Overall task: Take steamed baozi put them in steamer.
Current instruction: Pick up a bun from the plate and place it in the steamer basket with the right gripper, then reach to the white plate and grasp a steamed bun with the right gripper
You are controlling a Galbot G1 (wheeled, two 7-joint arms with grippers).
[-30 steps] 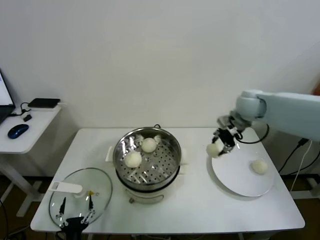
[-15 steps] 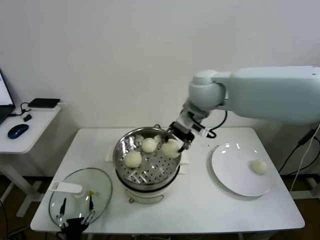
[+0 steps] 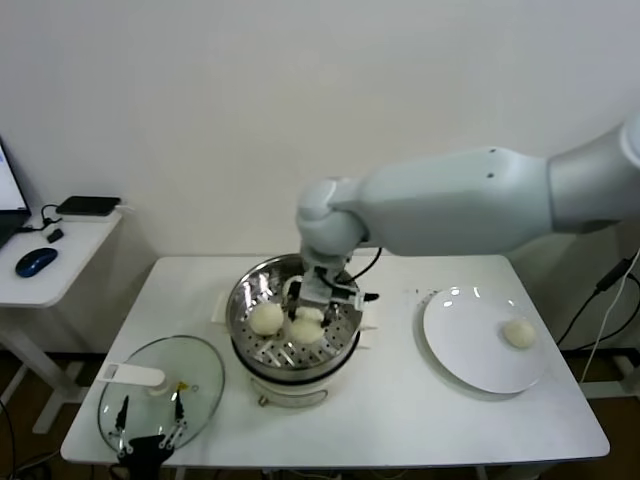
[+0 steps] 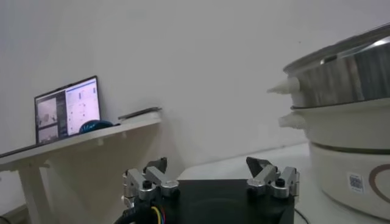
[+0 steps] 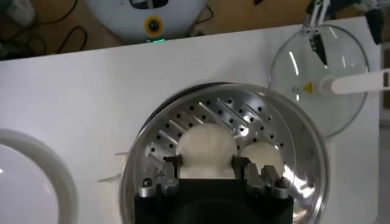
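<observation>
Right gripper clamps a steamed baozi between its fingers, low inside the steamer

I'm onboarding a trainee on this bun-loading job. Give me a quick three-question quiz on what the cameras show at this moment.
1. True or false: the right gripper holds a bun over the steamer.
2. How many buns are on the white plate?
A. none
B. one
C. three
3. Fill in: the glass lid lies on the table at the steamer's ____ side, by the robot's own sides.

Key:
1. True; its jaws flank the bun inside the basket.
2. B; a single bun sits there.
3. Left. The left gripper waits low near the lid, jaws open.
</observation>
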